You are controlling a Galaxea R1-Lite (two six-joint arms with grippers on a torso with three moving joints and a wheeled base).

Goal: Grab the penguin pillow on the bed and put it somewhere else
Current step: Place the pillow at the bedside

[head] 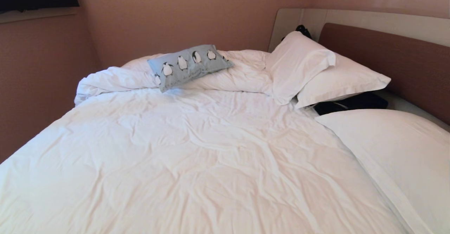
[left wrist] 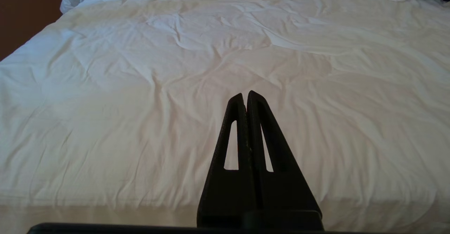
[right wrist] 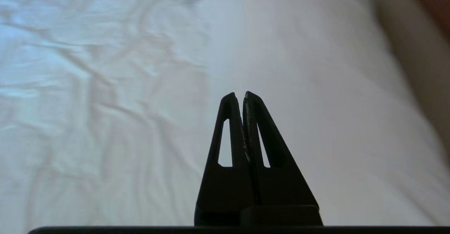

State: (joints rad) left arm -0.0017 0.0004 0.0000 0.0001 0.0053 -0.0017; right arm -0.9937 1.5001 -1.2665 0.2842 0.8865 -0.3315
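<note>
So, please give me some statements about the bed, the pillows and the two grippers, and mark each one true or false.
1. The penguin pillow lies on the bunched-up duvet at the far side of the bed. True.
2. The right gripper holds the penguin pillow. False: it is shut on nothing, over white bedding.
3. The left gripper is open. False: its fingers are pressed together.
4. Two white pillows lean by the brown headboard. True.
5. Neither arm shows in the head view. True.
6. The penguin pillow touches the headboard. False: it lies well apart from it, with the white pillows between.
</note>
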